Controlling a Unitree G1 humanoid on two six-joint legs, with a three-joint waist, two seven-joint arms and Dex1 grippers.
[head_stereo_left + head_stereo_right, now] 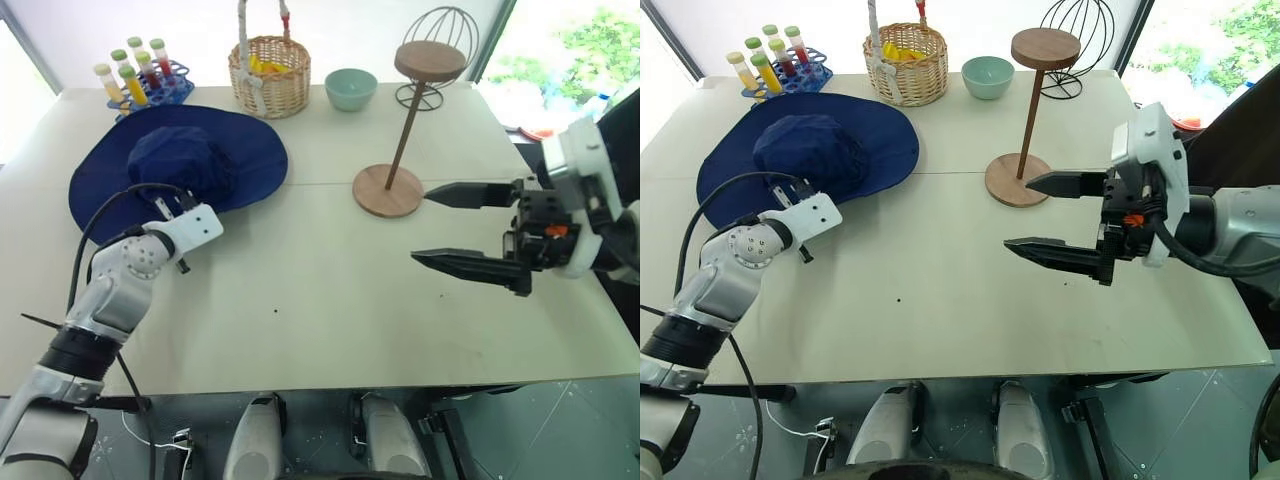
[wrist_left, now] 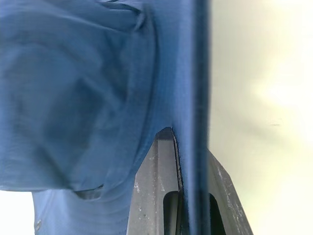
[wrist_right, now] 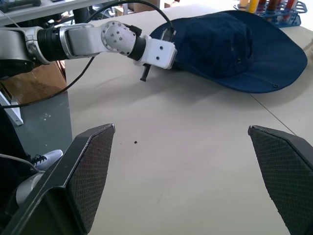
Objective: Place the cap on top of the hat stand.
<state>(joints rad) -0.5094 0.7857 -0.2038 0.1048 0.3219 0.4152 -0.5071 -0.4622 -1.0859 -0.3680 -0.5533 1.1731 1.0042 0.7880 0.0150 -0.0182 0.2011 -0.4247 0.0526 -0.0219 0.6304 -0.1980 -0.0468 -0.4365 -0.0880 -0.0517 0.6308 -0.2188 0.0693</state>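
While the left hand (image 2: 178, 196) looks clamped on the cap (image 1: 200, 160) brim, right hand (image 1: 450, 228) fingers apart, no readable writing.

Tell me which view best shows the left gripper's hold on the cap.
Left wrist view: the left gripper is shut on the cap brim's edge. Both eye views show the wrist covering the fingers at the brim; the right wrist view shows likewise.

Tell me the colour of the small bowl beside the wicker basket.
The bowl is pale mint green; the left eye view shows it best.
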